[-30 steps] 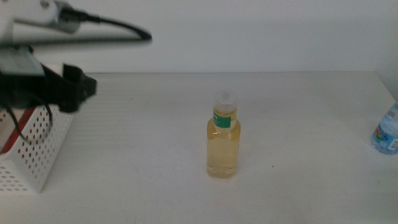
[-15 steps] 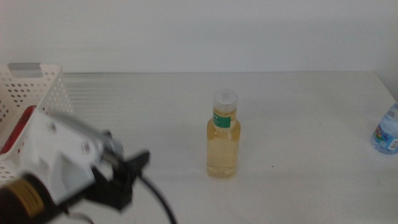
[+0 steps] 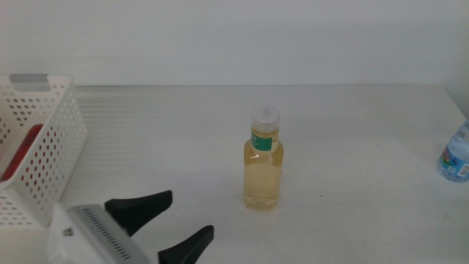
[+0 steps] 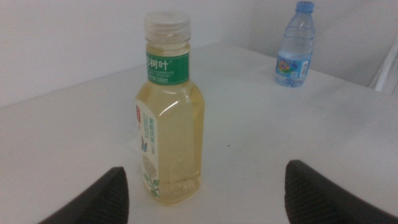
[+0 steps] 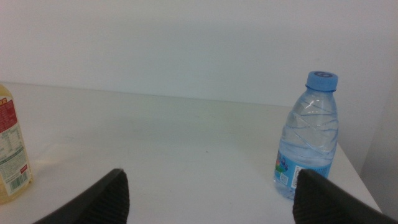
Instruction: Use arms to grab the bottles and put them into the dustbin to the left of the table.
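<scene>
left gripper at the table's near edge, jaws spread wide and empty, aimed at the upright tea bottle mid-table, likely lining up a grasp. right gripper also wide open, empty, facing the water bottle at the right edge.

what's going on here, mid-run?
Bottle clearing. The left gripper, jaws open and empty, is low at the table's near edge, pointed at the yellow bottle, which stands upright mid-table. A red can already lies in the white basket on the left. The water bottle stands at the far right; the right gripper is open, facing it, holding nothing.
</scene>
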